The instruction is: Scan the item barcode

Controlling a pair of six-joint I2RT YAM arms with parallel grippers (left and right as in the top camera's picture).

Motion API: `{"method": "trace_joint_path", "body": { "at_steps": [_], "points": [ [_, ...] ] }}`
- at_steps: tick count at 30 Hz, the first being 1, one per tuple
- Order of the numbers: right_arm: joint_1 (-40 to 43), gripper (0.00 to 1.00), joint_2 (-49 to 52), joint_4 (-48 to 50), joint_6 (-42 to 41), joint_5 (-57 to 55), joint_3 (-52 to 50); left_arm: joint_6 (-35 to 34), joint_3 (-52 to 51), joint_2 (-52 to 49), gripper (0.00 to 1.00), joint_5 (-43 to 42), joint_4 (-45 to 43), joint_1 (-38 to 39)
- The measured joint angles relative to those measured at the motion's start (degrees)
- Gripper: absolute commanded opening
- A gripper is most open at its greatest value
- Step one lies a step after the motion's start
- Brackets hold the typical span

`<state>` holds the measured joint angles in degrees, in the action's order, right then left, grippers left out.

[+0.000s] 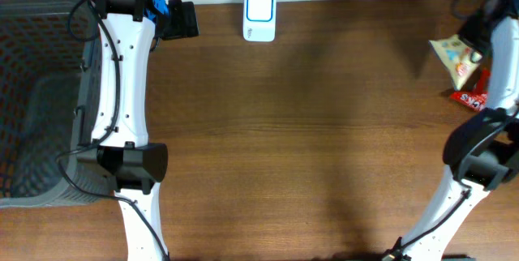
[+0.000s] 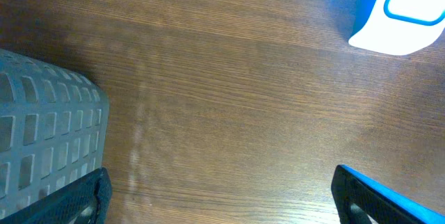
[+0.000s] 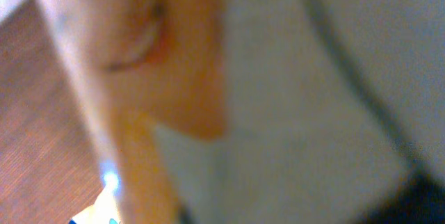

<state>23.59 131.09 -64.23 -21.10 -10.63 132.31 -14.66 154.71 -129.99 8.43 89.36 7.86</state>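
The item, a beige and orange snack packet (image 1: 454,55), hangs at the table's far right edge under my right gripper (image 1: 475,39), which is shut on it. In the right wrist view the packet (image 3: 278,113) fills the picture as a blur and hides the fingers. The white and blue barcode scanner (image 1: 259,15) stands at the back middle of the table, far to the left of the packet. My left gripper (image 1: 182,19) hovers just left of the scanner (image 2: 400,12). It is open (image 2: 222,200), with only bare wood between its fingertips.
A grey mesh basket (image 1: 40,99) takes up the table's left side, and its corner (image 2: 42,133) shows beside the left fingers. A red packet (image 1: 470,96) lies at the right edge below the held one. The brown wooden table (image 1: 308,147) stretches between the arms.
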Motion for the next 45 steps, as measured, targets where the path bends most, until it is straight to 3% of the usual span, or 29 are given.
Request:
{"method": "trace_joint_path", "body": {
  "at_steps": [1, 2, 6, 8, 9, 11, 13, 17, 19, 23, 26, 31, 33, 37, 39, 40, 41, 43, 45],
  "points": [
    [2.25, 0.91, 0.33, 0.42, -0.04, -0.04, -0.72, 0.0, 0.0, 0.02, 0.99, 0.0, 0.0, 0.0],
    [4.46, 0.93, 0.37, 0.33, -0.02, -0.04, -1.2, -0.02, 0.0, 0.02, 0.99, 0.0, 0.0, 0.0],
    [5.53, 0.93, 0.37, -4.2, 0.11, 2.03, -1.27, 0.0, 0.0, 0.02, 0.99, 0.0, -0.02, 0.0],
    [5.51, 0.93, -0.37, -9.62, 0.07, 8.87, -1.33, -0.02, 0.0, 0.02, 0.99, 0.0, -0.09, 0.0],
    [5.51, 0.99, -2.25, -12.11, 0.11, 12.44, -1.42, -0.02, 0.0, 0.02, 0.99, 0.0, -0.07, 0.0],
    [5.14, 0.99, -10.27, -20.35, 0.11, 16.81, -1.64, -0.02, 0.0, 0.02, 0.99, 0.0, -0.17, 0.0],
    [1.07, 0.99, -22.97, -27.87, 0.68, 17.97, -1.46, 0.0, 0.0, 0.02, 0.99, 0.0, 0.0, 0.0],
    [-13.9, 0.99, -30.14, -32.76, 4.37, 13.66, -2.82, 0.0, 0.0, 0.02, 0.99, 0.0, 0.0, 0.0],
    [-16.74, 0.99, -36.87, -32.06, 5.03, 11.76, -10.91, 0.0, 0.0, 0.02, 0.99, -0.02, -0.02, 0.0],
    [-17.81, 0.99, -64.74, -28.22, 5.27, 12.76, -39.1, 0.0, 0.0, 0.02, 0.99, 0.0, -0.24, 0.0],
    [-17.81, 0.99, -70.2, -28.7, 5.29, 16.37, -52.19, -0.02, 0.0, 0.02, 0.99, 0.0, 0.02, 0.0],
    [-17.81, 0.99, -69.94, -27.61, 5.53, 16.74, -54.45, -0.02, 0.0, 0.02, 0.99, 0.0, 0.0, 0.0],
    [-17.81, 0.99, -74.82, -26.36, 6.38, 17.44, -54.71, -0.02, 0.0, 0.02, 0.99, 0.02, 0.0, 0.0],
    [-17.81, 0.99, -91.36, -8.55, 16.9, 20.24, -63.98, -0.02, 0.0, 0.02, 0.99, 0.02, -0.02, 0.0],
    [-20.26, 0.99, -101.35, 6.93, 19.78, 20.83, -76.48, 0.0, 0.0, 0.0, 0.99, 0.0, -0.07, 0.0],
    [-22.43, 0.99, -107.6, 19.56, 21.51, 21.11, -86.42, -0.02, 0.0, 0.0, 0.99, 0.02, -0.07, 0.0],
    [-23.39, 0.99, -111.67, 22.45, 22.18, 21.14, -92.8, 0.0, 0.0, 0.0, 0.99, 0.02, -0.04, 0.0],
    [-23.58, 0.99, -118.29, 41.68, 23.04, 21.11, -108.04, -0.02, 0.0, 0.0, 0.99, -0.02, -0.02, 0.0],
    [-23.61, 0.99, -122.84, 52.04, 23.28, 21.14, -117.37, -0.02, 0.0, 0.0, 0.99, 0.02, 0.04, 0.0]
  ]
}}
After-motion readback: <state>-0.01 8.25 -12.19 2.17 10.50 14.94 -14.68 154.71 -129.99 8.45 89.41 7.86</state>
